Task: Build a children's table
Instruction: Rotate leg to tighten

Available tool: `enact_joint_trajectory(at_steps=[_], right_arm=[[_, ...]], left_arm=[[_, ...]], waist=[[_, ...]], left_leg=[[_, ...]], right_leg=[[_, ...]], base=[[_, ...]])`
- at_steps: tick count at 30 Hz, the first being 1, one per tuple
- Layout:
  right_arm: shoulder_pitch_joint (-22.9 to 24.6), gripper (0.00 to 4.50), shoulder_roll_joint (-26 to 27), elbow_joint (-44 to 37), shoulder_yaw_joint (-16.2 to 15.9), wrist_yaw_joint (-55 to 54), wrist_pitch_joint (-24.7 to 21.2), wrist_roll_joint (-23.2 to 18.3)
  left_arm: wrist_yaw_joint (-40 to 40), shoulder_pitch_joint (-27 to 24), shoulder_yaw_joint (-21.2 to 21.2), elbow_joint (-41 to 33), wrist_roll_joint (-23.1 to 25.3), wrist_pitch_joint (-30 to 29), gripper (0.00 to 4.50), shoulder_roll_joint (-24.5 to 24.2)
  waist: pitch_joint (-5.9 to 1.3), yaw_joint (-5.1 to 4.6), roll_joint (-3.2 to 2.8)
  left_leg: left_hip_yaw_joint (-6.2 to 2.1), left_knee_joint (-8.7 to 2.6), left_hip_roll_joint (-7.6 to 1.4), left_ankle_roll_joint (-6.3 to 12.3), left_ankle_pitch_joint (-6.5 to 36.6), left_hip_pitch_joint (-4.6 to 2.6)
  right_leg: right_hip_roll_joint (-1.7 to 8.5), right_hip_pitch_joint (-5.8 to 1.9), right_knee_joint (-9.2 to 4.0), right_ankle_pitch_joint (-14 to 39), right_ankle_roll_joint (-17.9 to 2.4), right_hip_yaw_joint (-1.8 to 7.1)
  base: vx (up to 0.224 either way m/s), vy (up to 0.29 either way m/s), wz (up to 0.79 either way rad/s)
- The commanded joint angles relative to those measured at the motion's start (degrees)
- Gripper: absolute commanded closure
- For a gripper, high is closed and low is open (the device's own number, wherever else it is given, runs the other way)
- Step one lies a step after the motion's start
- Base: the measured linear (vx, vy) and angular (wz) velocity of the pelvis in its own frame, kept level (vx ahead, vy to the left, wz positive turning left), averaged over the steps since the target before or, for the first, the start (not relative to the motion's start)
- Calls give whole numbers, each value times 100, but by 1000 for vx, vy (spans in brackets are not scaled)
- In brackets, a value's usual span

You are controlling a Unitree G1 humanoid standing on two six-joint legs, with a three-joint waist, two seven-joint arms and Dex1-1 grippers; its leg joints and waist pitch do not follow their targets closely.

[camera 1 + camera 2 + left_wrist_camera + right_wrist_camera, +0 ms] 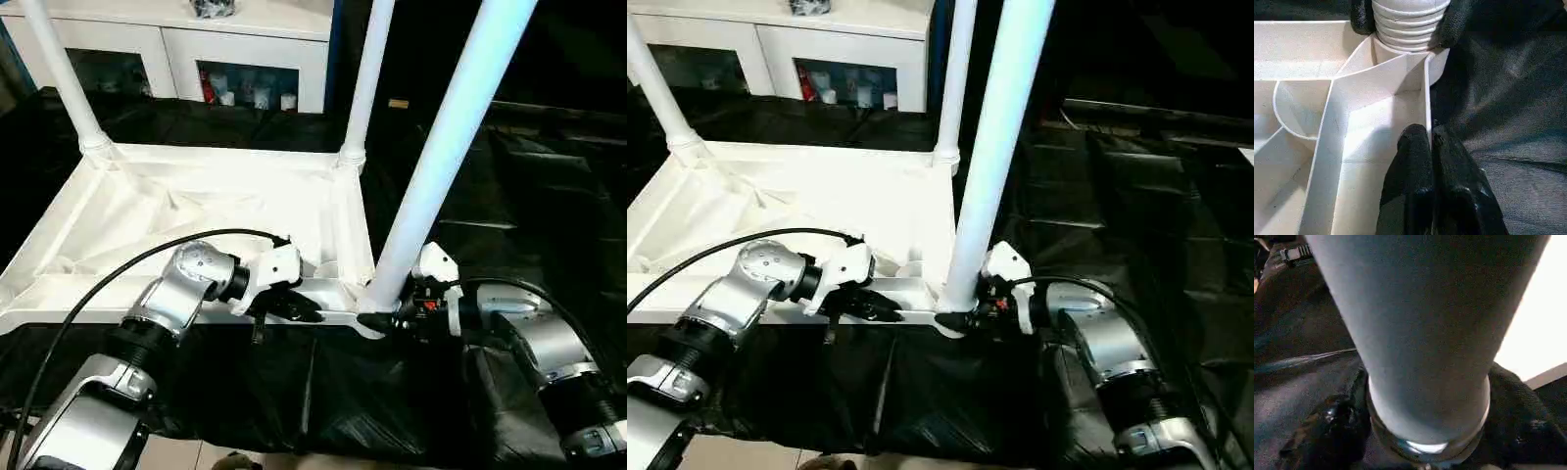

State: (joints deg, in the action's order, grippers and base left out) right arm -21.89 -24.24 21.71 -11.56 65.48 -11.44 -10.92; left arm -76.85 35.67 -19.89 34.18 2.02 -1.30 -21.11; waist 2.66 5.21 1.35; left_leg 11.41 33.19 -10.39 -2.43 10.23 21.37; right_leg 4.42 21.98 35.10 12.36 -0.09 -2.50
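White tabletop lies underside-up on black sheeting; the left gripper pinches shut on its near rim. At three o'clock, the right gripper clasps the near-upright leg at its corner socket.

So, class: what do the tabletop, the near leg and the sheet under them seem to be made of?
Tabletop: likely moulded white plastic, fairly glossy; thin ribs run across its underside.
Near leg: probably the same smooth white plastic, a tube with ridged threads at its base.
Sheet: seems a thin black plastic film; it creases and catches the light.
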Motion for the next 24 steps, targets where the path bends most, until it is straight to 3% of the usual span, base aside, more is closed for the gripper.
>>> enact_joint_trajectory(at_steps=[1, 4, 5, 6, 8, 9, 12, 14, 17, 18, 20, 23, 24], right_arm=[[68, 164, 112, -6, -31, -35, -130, -88], [178, 171, 276, -28, 25, -274, -200, -122], [231, 172, 385, -16, 62, -488, -234, -112], [250, 172, 432, -5, 78, -584, -250, -104], [285, 172, 835, 299, 213, -1460, -167, 71], [247, 173, 1017, 485, 290, -1805, -149, 105], [130, 173, 1390, 865, 460, -2493, -99, 159], [-11, 173, 1720, 1163, 604, -3001, -72, 163], [-251, 173, 2064, 1470, 719, -3645, 82, 230], [-426, 173, 2286, 1649, 739, -4006, 221, 304], [-529, 173, 2445, 1696, 658, -4078, 450, 452], [-557, 173, 2493, 1662, 651, -3945, 446, 415], [-563, 118, 2481, 1664, 622, -3894, 491, 443]], left_arm=[[-117, -48, -132, -188, -24, 8, 450, 125], [30, -42, -98, -163, -19, -136, 450, 205], [174, -37, -91, -147, 13, -217, 450, 268], [246, -34, -91, -137, 33, -254, 450, 297], [856, 18, -47, -17, 146, -503, 450, 602], [1128, 48, -22, 36, 182, -634, 450, 761], [1668, 113, 8, 135, 255, -851, 450, 1079], [2087, 170, 13, 194, 319, -999, 450, 1351], [2332, 202, 28, 202, 334, -1164, 450, 1563], [2455, 210, 8, 193, 368, -1238, 450, 1666], [2502, 197, 12, 168, 434, -1255, 450, 1710], [2463, 180, -5, 165, 480, -1212, 450, 1668], [2465, 175, -6, 170, 487, -1201, 450, 1653]], waist=[[-333, 5, -28], [-320, -6, -38], [-315, -16, -5], [-310, -15, -14], [-282, -44, 2], [-269, -62, 37], [-263, -85, 20], [-255, -142, 20], [-261, -207, 22], [-263, -246, -5], [-270, -248, -23], [-259, -254, -16], [-264, -251, -17]], left_leg=[[-128, -363, -347, 235, 1037, -119], [-131, -379, -348, 176, 1155, -127], [-131, -385, -346, 149, 1209, -130], [-135, -389, -346, 134, 1240, -132], [-150, -416, -345, 17, 1454, -146], [-158, -433, -341, -64, 1632, -158], [-200, -462, -338, -174, 1806, -153], [-212, -478, -336, -270, 2016, -177], [-229, -482, -321, -322, 2175, -167], [-241, -498, -313, -333, 2185, -140], [-232, -484, -301, -304, 2253, -161], [-226, -486, -301, -229, 2291, -162], [-219, -486, -305, -200, 2259, -159]], right_leg=[[419, -225, -344, 114, -1614, 228], [424, -211, -368, 314, -1576, 233], [425, -207, -380, 416, -1547, 237], [432, -204, -384, 485, -1536, 241], [453, -174, -444, 1005, -1435, 253], [467, -159, -492, 1408, -1347, 252], [476, -160, -535, 1906, -1140, 246], [465, -109, -560, 2106, -1060, 245], [465, -91, -580, 2200, -1000, 248], [446, -94, -579, 2109, -966, 243], [443, -81, -598, 2106, -947, 246], [432, -80, -612, 2086, -939, 254], [428, -76, -608, 2028, -943, 255]], base=[[0, 0, 0], [0, 0, 0], [0, 0, 0], [0, 0, 0], [0, 0, 0], [0, 0, 0], [0, 0, 0], [0, 0, 0], [0, 0, 0], [0, 0, 0], [0, 0, 0], [0, 0, 0], [0, 0, 0]])
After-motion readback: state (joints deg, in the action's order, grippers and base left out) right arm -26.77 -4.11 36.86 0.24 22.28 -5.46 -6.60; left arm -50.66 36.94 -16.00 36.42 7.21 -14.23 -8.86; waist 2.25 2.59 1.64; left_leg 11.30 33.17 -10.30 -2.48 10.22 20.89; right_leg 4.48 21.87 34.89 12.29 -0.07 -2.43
